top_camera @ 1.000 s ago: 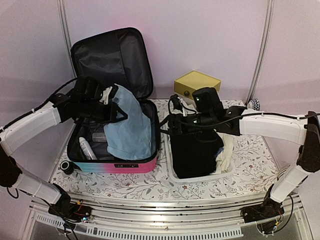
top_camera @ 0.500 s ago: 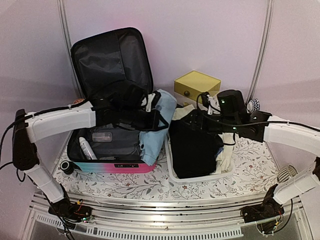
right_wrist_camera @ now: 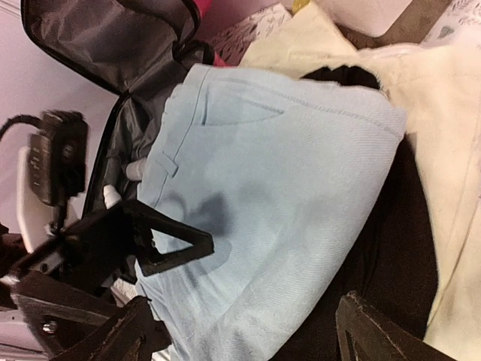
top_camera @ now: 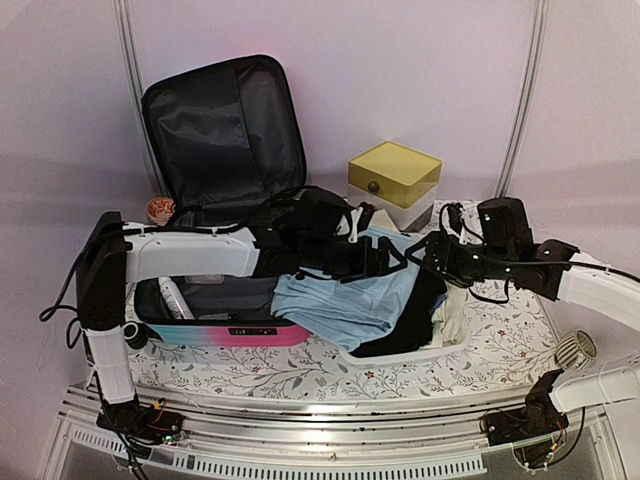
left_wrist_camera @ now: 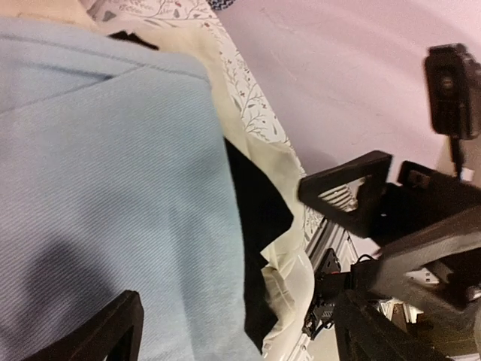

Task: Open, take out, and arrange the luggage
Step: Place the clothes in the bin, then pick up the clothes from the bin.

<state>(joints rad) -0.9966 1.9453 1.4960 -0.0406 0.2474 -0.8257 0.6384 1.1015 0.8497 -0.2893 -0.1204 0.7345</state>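
Beside the open luggage [top_camera: 225,125], twilled pale-blue trousers [top_camera: 345,300] lie crumpled.

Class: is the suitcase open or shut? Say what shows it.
Open. The suitcase has its lid standing upright at the back, its black lining facing the camera, and the inside of the lower shell is exposed.

The luggage [top_camera: 222,135] had a smooth, glossy hard shell and a matt black fabric lining, the light blue garment [top_camera: 345,298] was soft cloth with a fine diagonal rib, the black cloth [top_camera: 402,330] and cream cloth [top_camera: 456,315] looked matt, and the yellow box lid [top_camera: 395,168] by the table [top_camera: 510,352]'s back edge looked like smooth plastic.
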